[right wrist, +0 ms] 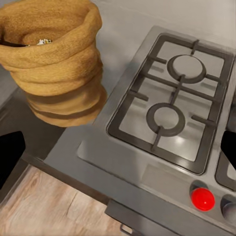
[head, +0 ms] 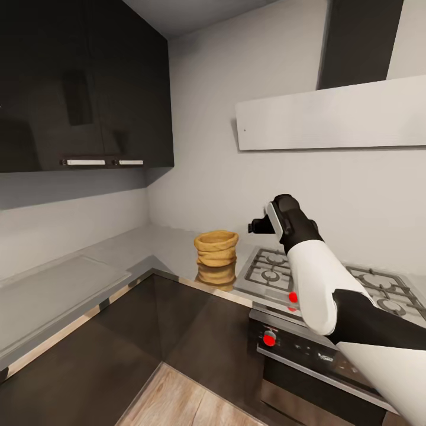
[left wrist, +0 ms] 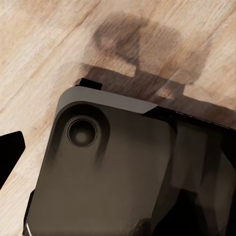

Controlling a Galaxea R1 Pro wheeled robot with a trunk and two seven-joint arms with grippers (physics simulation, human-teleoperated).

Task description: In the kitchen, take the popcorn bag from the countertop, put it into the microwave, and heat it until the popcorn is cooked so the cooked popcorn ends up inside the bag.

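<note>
The popcorn bag (head: 216, 248), a wrinkled tan sack with a rolled rim, stands upright on the countertop (head: 165, 242) in the corner, just left of the gas hob. My right gripper (head: 258, 225) hovers to its right, slightly above rim height and apart from it. In the right wrist view the popcorn bag (right wrist: 51, 59) sits ahead and to one side, with pale popcorn (right wrist: 42, 42) bits inside. The right gripper (right wrist: 120, 155) is open with nothing between its fingers (right wrist: 10, 157). One finger (left wrist: 10, 152) of the left gripper shows spread wide over the wood floor. The microwave is out of view.
A gas hob (head: 331, 278) with grates and red knobs (head: 293, 297) lies right of the bag, over a dark built-in oven (head: 319, 367). Dark wall cabinets (head: 83, 89) hang over the left counter and a range hood (head: 331, 118) over the hob. The robot's base (left wrist: 108, 167) is below the left wrist.
</note>
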